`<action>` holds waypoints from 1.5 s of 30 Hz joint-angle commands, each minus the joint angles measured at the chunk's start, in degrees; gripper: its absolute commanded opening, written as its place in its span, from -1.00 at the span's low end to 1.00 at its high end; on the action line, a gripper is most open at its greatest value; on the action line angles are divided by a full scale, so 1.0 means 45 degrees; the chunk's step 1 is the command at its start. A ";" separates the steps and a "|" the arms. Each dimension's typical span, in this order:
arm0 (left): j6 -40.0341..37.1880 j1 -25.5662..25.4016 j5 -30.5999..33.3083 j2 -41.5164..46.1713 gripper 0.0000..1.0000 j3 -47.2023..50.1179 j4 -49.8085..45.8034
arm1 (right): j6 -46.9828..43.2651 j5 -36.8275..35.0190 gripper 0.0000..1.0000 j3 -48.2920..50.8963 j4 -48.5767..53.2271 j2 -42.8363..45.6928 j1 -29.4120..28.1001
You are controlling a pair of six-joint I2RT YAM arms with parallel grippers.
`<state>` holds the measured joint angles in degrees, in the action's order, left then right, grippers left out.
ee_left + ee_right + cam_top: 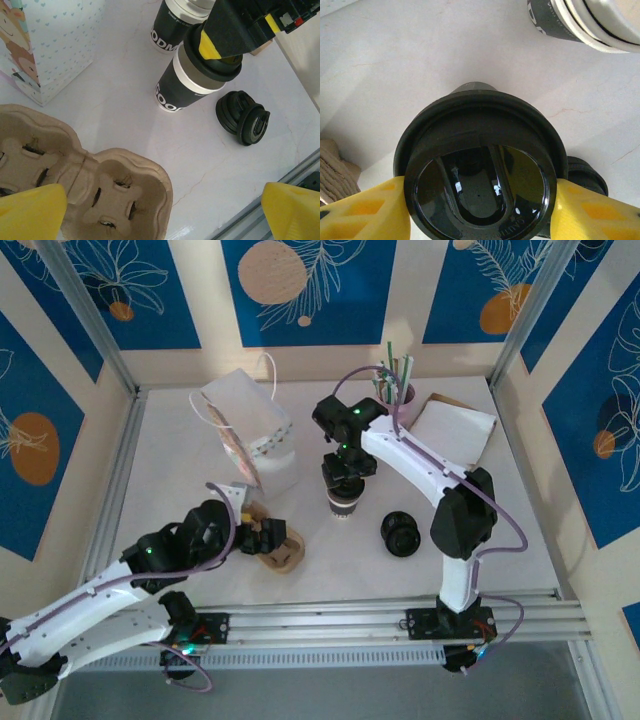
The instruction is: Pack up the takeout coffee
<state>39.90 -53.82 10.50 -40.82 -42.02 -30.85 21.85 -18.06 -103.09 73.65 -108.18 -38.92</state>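
Right gripper (480,202) clamps takeout coffee (186,89) by its lid, mid-tabletop. Left gripper (162,212) jaws wide above cup carrier (117,192), toward near edge.

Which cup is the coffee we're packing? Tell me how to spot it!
Find the middle of the white table, where the right gripper reaches down. The takeout coffee is the dark cup under it, in front of the cup stack and beside the loose lids. Only it wears a black lid, pinched between yellow fingers.
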 commanded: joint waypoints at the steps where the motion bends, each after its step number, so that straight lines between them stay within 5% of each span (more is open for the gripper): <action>1: -0.0234 0.0182 -0.0127 0.0165 1.00 0.0207 0.0253 | -0.0169 0.0000 0.20 -0.0387 0.0481 -0.0100 -0.0110; 45: -0.0156 0.0247 -0.0400 -0.0011 1.00 0.0507 0.0857 | 0.0078 0.0742 0.19 0.1124 -0.0707 0.0425 -0.0125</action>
<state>39.92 -53.45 9.41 -40.71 -40.01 -28.58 21.89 -15.68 -98.85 69.04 -108.01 -39.05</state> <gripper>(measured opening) 0.999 0.610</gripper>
